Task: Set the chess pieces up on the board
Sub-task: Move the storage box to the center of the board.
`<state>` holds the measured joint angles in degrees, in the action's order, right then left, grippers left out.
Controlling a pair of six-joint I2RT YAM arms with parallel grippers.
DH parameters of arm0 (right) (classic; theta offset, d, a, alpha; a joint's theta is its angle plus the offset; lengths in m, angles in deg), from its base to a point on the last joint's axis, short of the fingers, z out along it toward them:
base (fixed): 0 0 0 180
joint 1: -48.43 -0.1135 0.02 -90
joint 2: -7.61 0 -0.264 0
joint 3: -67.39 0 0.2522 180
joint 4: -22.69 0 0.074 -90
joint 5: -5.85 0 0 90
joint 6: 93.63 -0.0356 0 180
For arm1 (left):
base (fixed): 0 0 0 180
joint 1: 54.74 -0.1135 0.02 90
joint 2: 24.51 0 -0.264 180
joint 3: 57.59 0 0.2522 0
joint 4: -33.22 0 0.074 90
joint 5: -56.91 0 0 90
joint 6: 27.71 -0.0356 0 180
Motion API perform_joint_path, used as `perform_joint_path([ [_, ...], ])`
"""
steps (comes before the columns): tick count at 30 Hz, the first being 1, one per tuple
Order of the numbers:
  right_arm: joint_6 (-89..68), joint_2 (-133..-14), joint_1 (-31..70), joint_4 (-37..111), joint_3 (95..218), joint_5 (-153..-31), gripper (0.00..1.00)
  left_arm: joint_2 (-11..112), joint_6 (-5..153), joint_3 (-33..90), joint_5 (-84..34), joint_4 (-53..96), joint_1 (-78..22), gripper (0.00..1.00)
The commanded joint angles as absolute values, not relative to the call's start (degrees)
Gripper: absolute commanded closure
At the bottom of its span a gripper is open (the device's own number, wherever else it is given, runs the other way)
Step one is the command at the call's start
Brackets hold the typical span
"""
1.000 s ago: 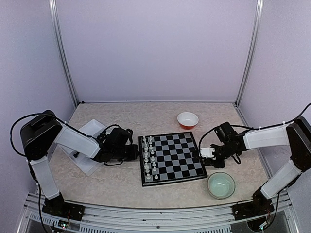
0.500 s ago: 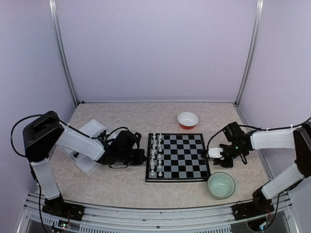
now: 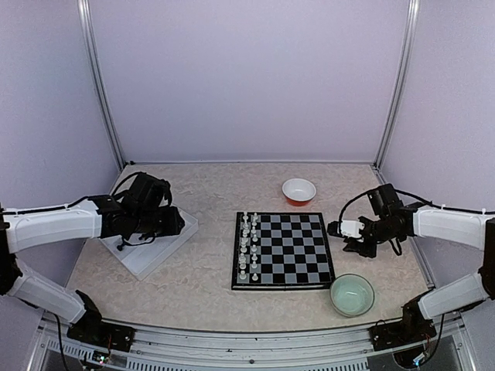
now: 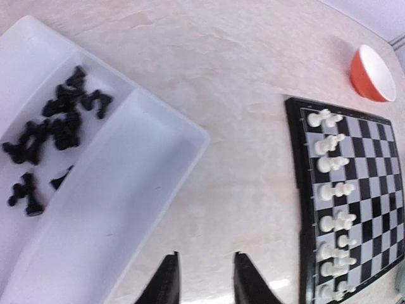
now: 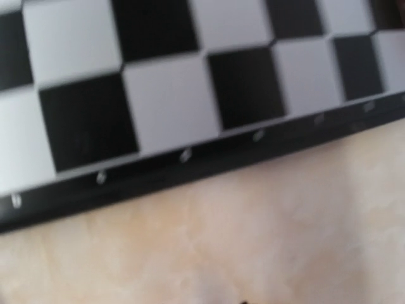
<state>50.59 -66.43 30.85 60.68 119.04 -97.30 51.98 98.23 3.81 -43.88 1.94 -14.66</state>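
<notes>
— What carries it all?

— A table [image 3: 209, 185] with a matte, beige, marbled top. The biggest thing on it is the board [image 3: 298, 255]: flat, square, glossy black and white checks inside a thin black border, lying mid-table toward the near edge.

— And by the left edge?

— A tray [image 3: 155, 255] of smooth white plastic, rectangular with rounded corners. It sits at an angle to the table edges, and a ridge splits it into long compartments.

— The claws?

— The left claw [image 4: 205, 266] is over the tray's edge nearest the board. Its two dark fingers stand apart with nothing between them, so it is released. The right claw [image 3: 336, 229] is over the table just off the board's right edge. I cannot tell whether it is clenched or not.

— Bowls?

— Two round ones. The green bowl [image 3: 352, 294] is pale and sits just beside the board's near right corner. The orange bowl [image 3: 298, 190] is white inside and sits past the board's far edge, nearer its right end.

— The pieces?

— The white pieces [image 3: 247, 247] stand upright in two rows along the board's left edge. The black pieces [image 4: 57, 126] are tiny plastic figures lying jumbled in the tray compartment farther from the board.
</notes>
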Motion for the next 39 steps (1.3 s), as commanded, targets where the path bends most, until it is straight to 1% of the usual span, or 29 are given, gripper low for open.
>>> perform_joint_path([
  [1,43.9,-64.0,31.5,59.5,121.0,-102.1,0.74,46.4,98.8,-1.6,-44.5,-9.7,-19.6,0.8],
  [3,41.9,-63.6,31.5,58.6,121.0,-103.4,0.74,44.8,99.6,-4.1,-43.1,-10.0,-21.6,0.88],
  [6,39.5,-63.4,31.5,57.4,120.8,-105.2,0.74,43.6,100.7,-6.8,-43.2,-9.9,-22.4,0.92],
  [13,36.9,-63.0,31.5,55.6,120.1,-107.7,0.74,47.4,102.7,-7.8,-45.8,-8.8,-23.3,0.93],
  [19,36.2,-62.8,31.5,54.8,119.5,-108.5,0.73,52.1,101.0,-8.2,-41.8,-5.0,-23.1,0.93],
  [24,36.2,-63.5,31.5,54.3,119.2,-108.2,0.73,53.9,99.6,-7.1,-39.0,-2.3,-20.6,0.93],
  [31,36.2,-64.7,31.5,54.1,119.2,-107.3,0.73,61.0,99.8,-2.5,-36.3,1.5,-14.0,0.93],
  [39,36.1,-64.6,31.4,54.1,118.8,-106.9,0.73,70.9,100.2,6.5,-34.1,4.8,-9.1,0.93],
])
